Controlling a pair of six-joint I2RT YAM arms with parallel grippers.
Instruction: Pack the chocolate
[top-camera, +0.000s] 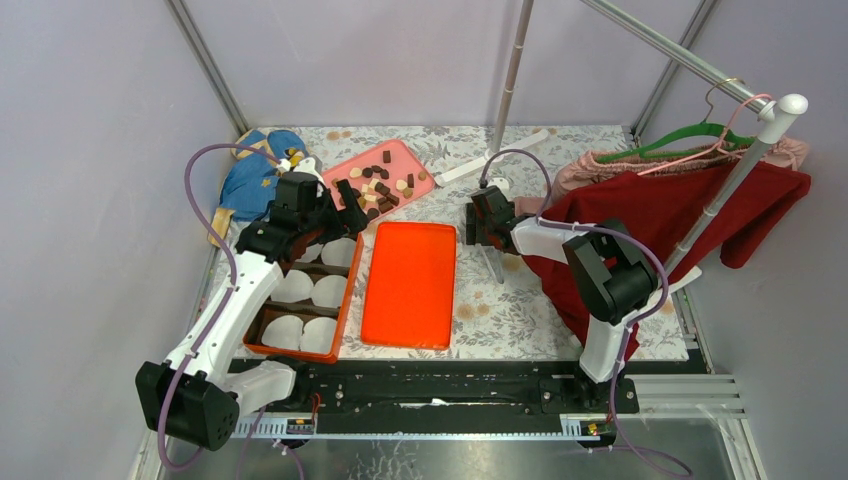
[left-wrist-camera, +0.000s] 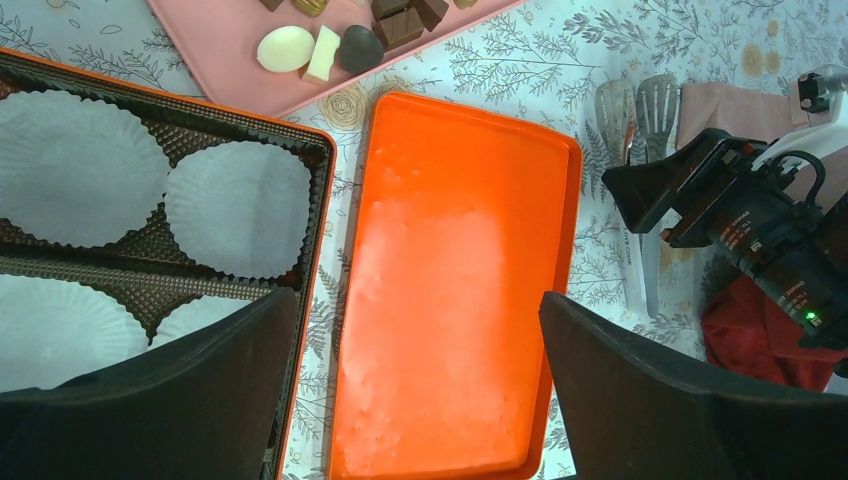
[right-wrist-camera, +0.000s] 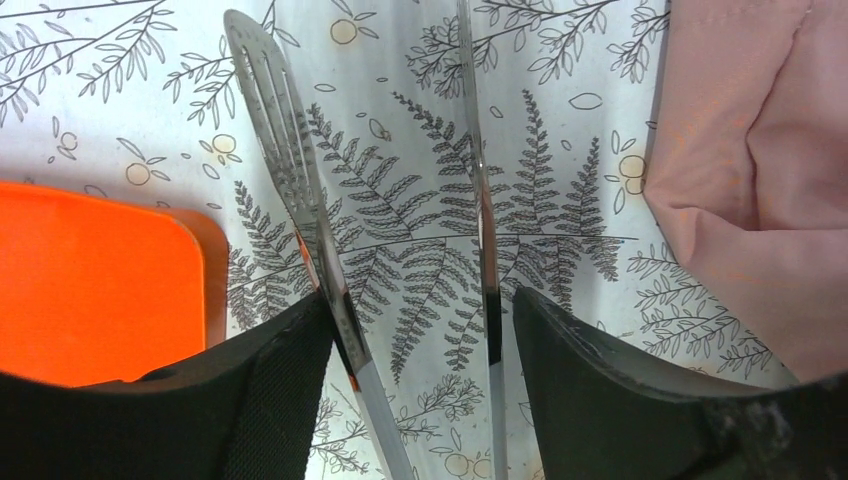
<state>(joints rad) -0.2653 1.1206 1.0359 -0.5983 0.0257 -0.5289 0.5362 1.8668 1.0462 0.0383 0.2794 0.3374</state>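
Over on the left the paper liners (left-wrist-camera: 240, 205) in the box (left-wrist-camera: 150, 250) look empty with the left gripper (left-wrist-camera: 415, 310) hanging wide open above, the chocolate (top-camera: 378, 187) is all on the pink tray (left-wrist-camera: 220, 40) behind, and the right gripper (right-wrist-camera: 422, 300) straddles the tongs (right-wrist-camera: 290, 170) (can't tell if it's pinching them), so basically nothing's packed yet.

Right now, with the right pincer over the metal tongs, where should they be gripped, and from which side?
Across both arms at about mid-length, from straight above. The tongs lie flat on the tablecloth, arms spread apart toward the tips, so the right pincer straddling them can squeeze both together.
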